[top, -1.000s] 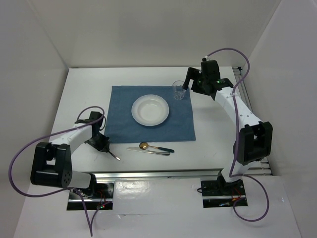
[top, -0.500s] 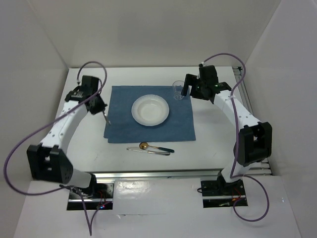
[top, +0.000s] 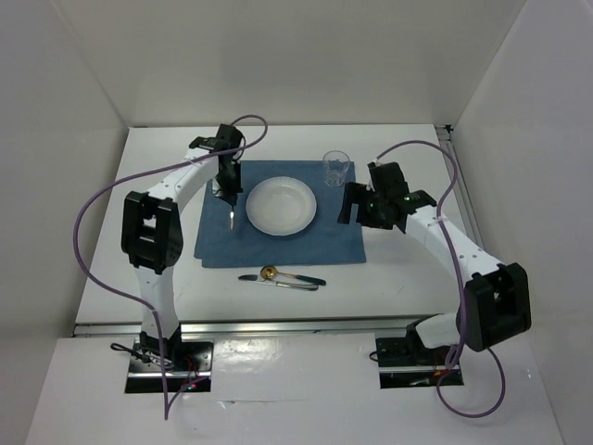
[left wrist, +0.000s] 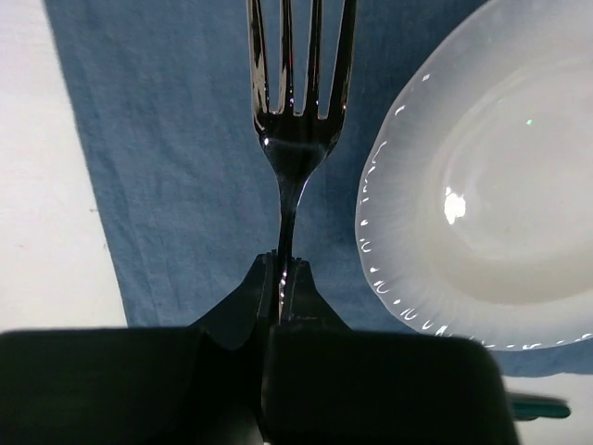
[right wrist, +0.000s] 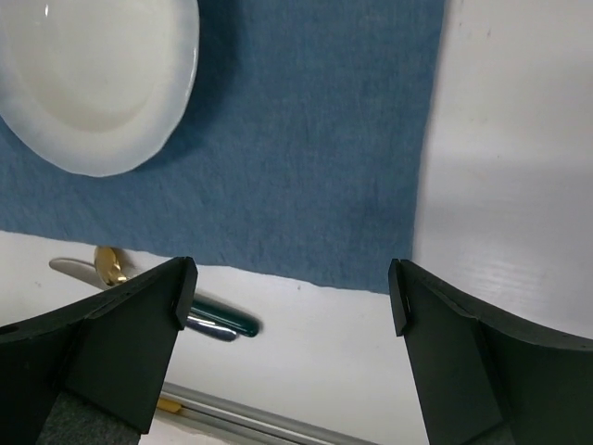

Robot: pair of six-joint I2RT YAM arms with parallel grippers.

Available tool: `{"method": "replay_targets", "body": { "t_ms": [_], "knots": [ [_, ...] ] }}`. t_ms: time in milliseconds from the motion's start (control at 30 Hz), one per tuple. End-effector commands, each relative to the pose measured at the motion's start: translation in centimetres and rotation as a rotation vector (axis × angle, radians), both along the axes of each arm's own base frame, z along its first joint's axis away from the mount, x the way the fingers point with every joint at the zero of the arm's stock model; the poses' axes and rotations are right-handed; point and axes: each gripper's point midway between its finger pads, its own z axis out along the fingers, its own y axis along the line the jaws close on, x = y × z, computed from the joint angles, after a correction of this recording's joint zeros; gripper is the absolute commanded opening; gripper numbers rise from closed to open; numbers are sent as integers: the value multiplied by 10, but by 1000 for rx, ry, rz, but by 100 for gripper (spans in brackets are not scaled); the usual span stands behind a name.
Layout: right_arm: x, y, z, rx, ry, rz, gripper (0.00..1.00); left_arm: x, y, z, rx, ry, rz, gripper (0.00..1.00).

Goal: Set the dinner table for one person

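Note:
My left gripper (top: 227, 195) (left wrist: 283, 269) is shut on the handle of a silver fork (top: 229, 213) (left wrist: 296, 111). The fork hangs about level, tines toward the far side, over the left part of the blue placemat (top: 334, 232) (left wrist: 167, 139), just left of the white plate (top: 281, 206) (left wrist: 491, 213) at the mat's middle. My right gripper (top: 352, 206) (right wrist: 292, 287) is open and empty above the mat's near right corner (right wrist: 306, 139). All of this sits on the white dinner table (top: 408, 269).
A clear glass (top: 336, 168) stands at the mat's far right corner. A gold-bowled spoon (top: 270, 273) (right wrist: 109, 264) and a silver knife (top: 292, 281) (right wrist: 222, 323) lie on the table in front of the mat. A metal rail (top: 278, 324) (right wrist: 269, 422) runs along the near edge.
My left gripper shut on the fork at the table's near left and carried it up over the mat beside the plate. My right gripper drew back from the glass toward the mat's near right.

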Motion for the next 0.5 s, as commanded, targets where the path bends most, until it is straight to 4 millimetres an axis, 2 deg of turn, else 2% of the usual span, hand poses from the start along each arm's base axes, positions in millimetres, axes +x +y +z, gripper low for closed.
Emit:
{"method": "replay_targets", "body": {
  "t_ms": [0, 67, 133, 200, 267, 333, 467],
  "knots": [
    [-24, 10, 6, 41, 2, 0, 98, -15, -6, -12, -25, 92, -81, 0],
    [-31, 16, 12, 74, -28, 2, 98, -22, -5, -28, -18, 136, -71, 0],
    [-44, 18, 1, 68, -14, 24, 98, -22, -3, -36, -7, 147, -68, 0],
    [-44, 18, 1, 68, -14, 24, 96, -23, -5, -41, 6, 157, -76, 0],
    [-49, 26, 1, 68, -13, 53, 95, -22, 1, -40, 40, 161, -44, 0],
    [-51, 30, -7, 40, 3, 64, 95, -21, 5, -45, 64, 165, -25, 0],
    [-41, 34, 0, 27, -19, 57, 95, -26, 6, -51, 68, 180, -26, 0]
  ]
}}
